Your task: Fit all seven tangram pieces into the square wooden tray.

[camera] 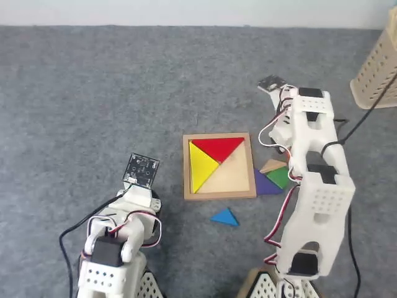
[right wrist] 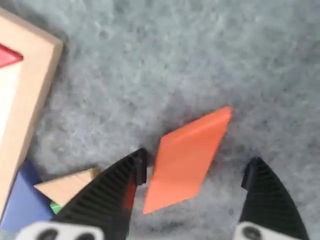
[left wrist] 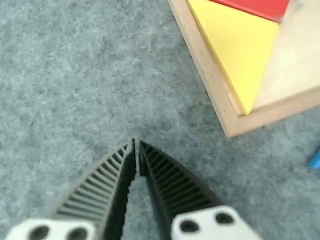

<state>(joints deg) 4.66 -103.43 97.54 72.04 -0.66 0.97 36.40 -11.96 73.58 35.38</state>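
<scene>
On grey carpet, mid-table: square wooden tray (camera: pixel 220 196) holds red triangle (camera: pixel 217 148) and yellow triangle (camera: pixel 200 166) | blue triangle (camera: pixel 225 217) loose near tray's front edge | purple piece (camera: pixel 265 185), green piece (camera: pixel 279 177) and tan piece (camera: pixel 273 166) clustered on right arm's side | left gripper (left wrist: pixel 137 144) pressed together over carpet near tray corner | right gripper (right wrist: pixel 197 161) spread, straddling orange parallelogram (right wrist: pixel 190 145).

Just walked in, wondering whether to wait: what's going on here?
Two robot arms are filling a square wooden tray with tangram pieces. A red triangle and a yellow triangle already lie in it. The right gripper is over an orange parallelogram on the grey carpet, fingers open either side of it. The left gripper is shut and empty near a tray corner. A blue triangle, a purple piece, a green piece and a plain wooden piece lie outside.
</scene>
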